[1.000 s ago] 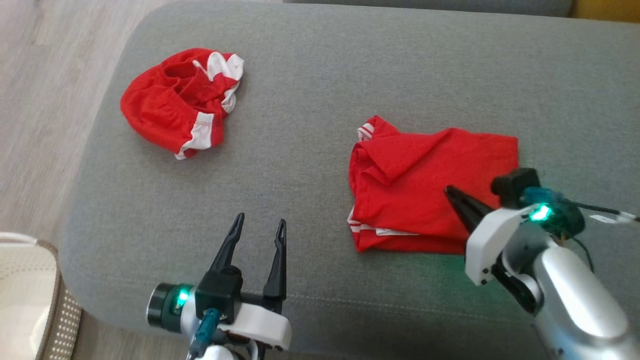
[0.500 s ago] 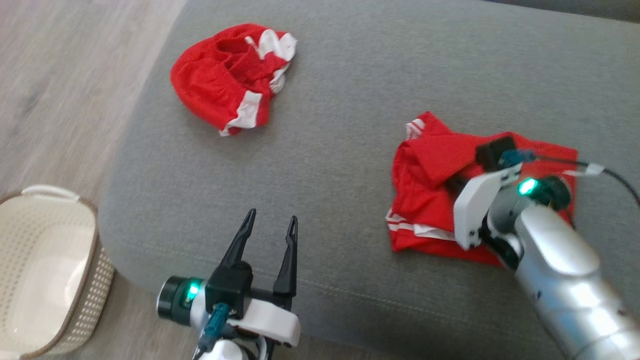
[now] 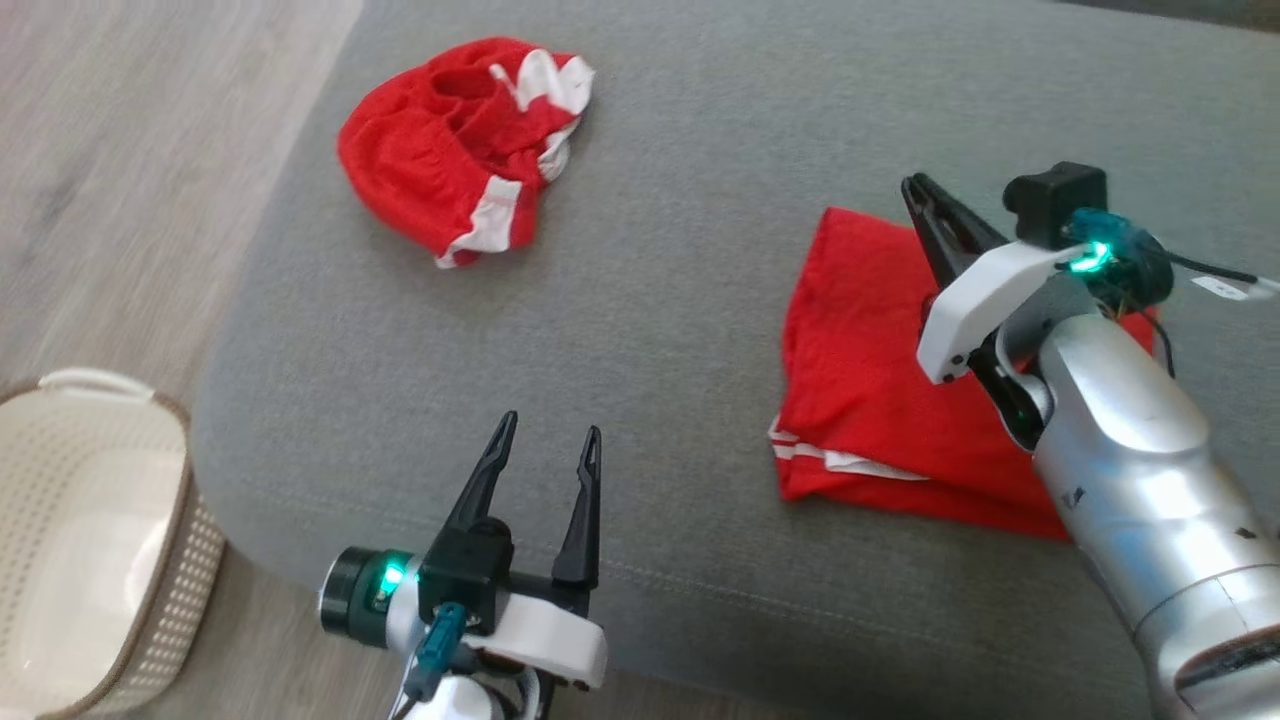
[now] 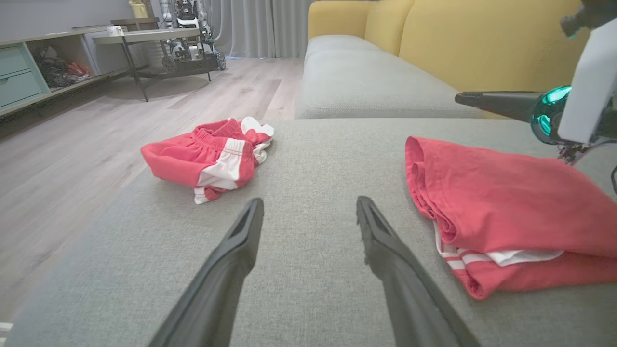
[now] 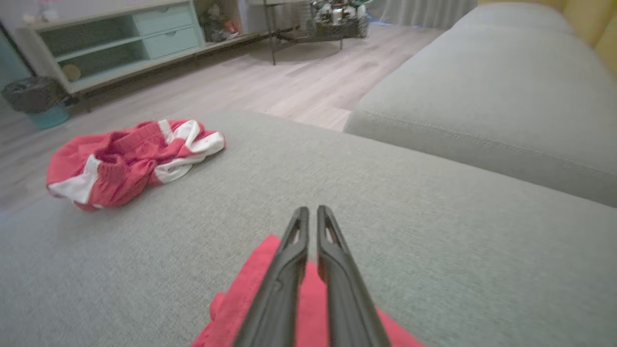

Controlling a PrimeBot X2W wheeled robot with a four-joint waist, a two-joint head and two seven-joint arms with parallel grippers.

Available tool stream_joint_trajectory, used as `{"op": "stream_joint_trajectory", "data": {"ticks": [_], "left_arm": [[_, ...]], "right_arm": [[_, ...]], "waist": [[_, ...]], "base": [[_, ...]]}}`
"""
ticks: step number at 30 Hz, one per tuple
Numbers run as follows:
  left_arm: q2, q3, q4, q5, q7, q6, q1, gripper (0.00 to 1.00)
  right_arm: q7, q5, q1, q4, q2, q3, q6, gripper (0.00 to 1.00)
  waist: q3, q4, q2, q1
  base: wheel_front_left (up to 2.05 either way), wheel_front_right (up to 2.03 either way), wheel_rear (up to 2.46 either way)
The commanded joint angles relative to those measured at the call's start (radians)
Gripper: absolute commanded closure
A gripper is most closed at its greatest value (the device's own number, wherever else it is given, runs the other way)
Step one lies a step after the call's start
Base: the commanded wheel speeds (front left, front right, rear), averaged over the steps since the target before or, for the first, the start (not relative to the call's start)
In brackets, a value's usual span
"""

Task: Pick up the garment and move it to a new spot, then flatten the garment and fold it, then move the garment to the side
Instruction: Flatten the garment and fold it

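The garment (image 3: 860, 350) is red with white stripes at one hem and lies folded flat on the right of the grey cushion (image 3: 650, 300). The left wrist view shows the garment (image 4: 496, 193) as a layered stack. My right gripper (image 3: 910, 183) hovers over its far edge, shut, with nothing between the fingers. In the right wrist view the right gripper (image 5: 312, 209) points past the red garment (image 5: 241, 299). My left gripper (image 3: 551, 423) stands open over bare cushion near the front edge, left of the garment, and the left gripper (image 4: 309, 200) is empty.
A crumpled red and white garment (image 3: 450, 150) lies at the cushion's far left corner. A cream perforated basket (image 3: 90, 560) stands on the wooden floor (image 3: 130, 150) at the lower left. A yellow sofa back (image 4: 458, 38) rises behind a second grey cushion.
The head camera has shifted. My right gripper has risen off the garment and moved toward its far edge; the flap it carried now lies flat. The left gripper has stayed open.
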Motion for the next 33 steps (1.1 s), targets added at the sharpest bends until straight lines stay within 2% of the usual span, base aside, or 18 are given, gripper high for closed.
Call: {"op": "stream_joint_trajectory", "data": {"ticks": [1, 2, 3, 8, 12, 14, 18, 26, 33], "left_arm": [[-0.007, 0.039, -0.031, 0.001, -0.012, 0.006, -0.024, 0.0], [-0.007, 0.044, -0.031, 0.002, -0.012, 0.006, -0.019, 0.0], [-0.006, 0.051, -0.032, 0.002, -0.012, 0.006, -0.013, 0.0], [0.006, 0.089, -0.042, 0.0, -0.012, 0.005, 0.014, 0.0], [0.018, 0.122, -0.055, 0.004, -0.012, 0.006, 0.021, 0.0], [0.021, 0.14, -0.06, 0.003, -0.012, 0.009, 0.027, 0.0], [0.021, 0.164, -0.067, 0.0, -0.012, 0.005, 0.04, 0.0], [0.018, 0.2, -0.087, 0.008, -0.012, 0.002, 0.082, 0.0], [0.017, 0.235, -0.119, 0.028, -0.012, -0.002, 0.128, 0.0]], "right_arm": [[-0.017, -0.002, -0.005, -0.042, 0.011, -0.006, 0.0, 0.27], [-0.021, -0.004, 0.01, -0.063, 0.007, -0.019, 0.0, 0.08], [-0.022, -0.007, 0.029, -0.101, 0.002, -0.04, 0.0, 0.0], [-0.023, -0.075, 0.219, -0.404, -0.017, -0.213, 0.0, 0.0], [-0.024, -0.157, 0.394, -0.621, 0.019, -0.334, 0.0, 0.0], [-0.024, -0.188, 0.467, -0.703, 0.042, -0.364, 0.0, 0.0], [-0.024, -0.187, 0.585, -0.866, 0.058, -0.35, 0.0, 0.0], [-0.024, -0.232, 0.737, -0.916, 0.088, -0.376, 0.0, 0.0], [-0.024, -0.23, 0.79, -0.943, 0.11, -0.384, 0.0, 0.0]], "waist": [[-0.021, -0.026, 0.0, 0.0], [-0.031, -0.038, 0.0, 0.0], [-0.04, -0.051, 0.0, 0.0], [-0.077, -0.114, 0.0, 0.0], [-0.094, -0.163, 0.0, 0.0], [-0.104, -0.187, 0.0, 0.0], [-0.123, -0.223, 0.0, 0.0], [-0.17, -0.257, 0.0, 0.0], [-0.196, -0.268, 0.0, 0.0]], "base": [[0.0, 0.0, 0.0], [0.0, 0.0, 0.0], [0.0, 0.0, 0.0], [0.0, 0.0, 0.0], [0.0, 0.0, 0.0], [0.0, 0.0, 0.0], [0.0, 0.0, 0.0], [0.0, 0.0, 0.0], [0.0, 0.0, 0.0]]}}
